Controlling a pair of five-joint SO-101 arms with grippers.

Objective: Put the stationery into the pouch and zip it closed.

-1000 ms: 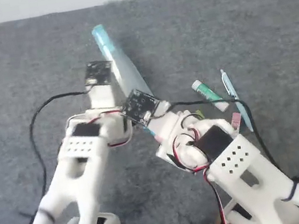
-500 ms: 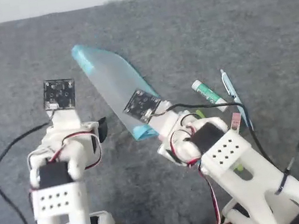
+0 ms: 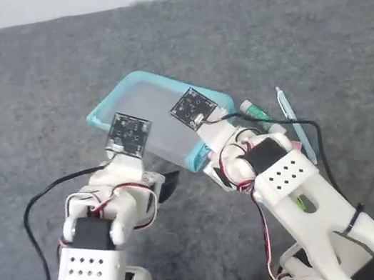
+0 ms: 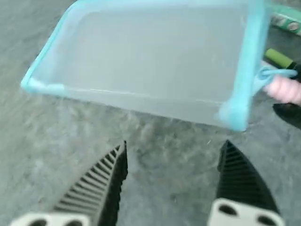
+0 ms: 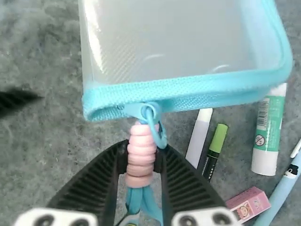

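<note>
Pouch (image 3: 158, 120) sits on the mat (image 3: 299, 33) between the arms and looks empty (glue (image 5: 267, 141), pens (image 5: 197, 136), eraser (image 5: 247, 203) loose beside it). Right gripper (image 5: 141, 149) is clamped on the pink pull (image 5: 140, 165). Left gripper (image 4: 175, 146) hangs wide open, just short of the pouch edge. Step looks like opening the zip. Next: left pins the pouch, right draws the pull.
</note>
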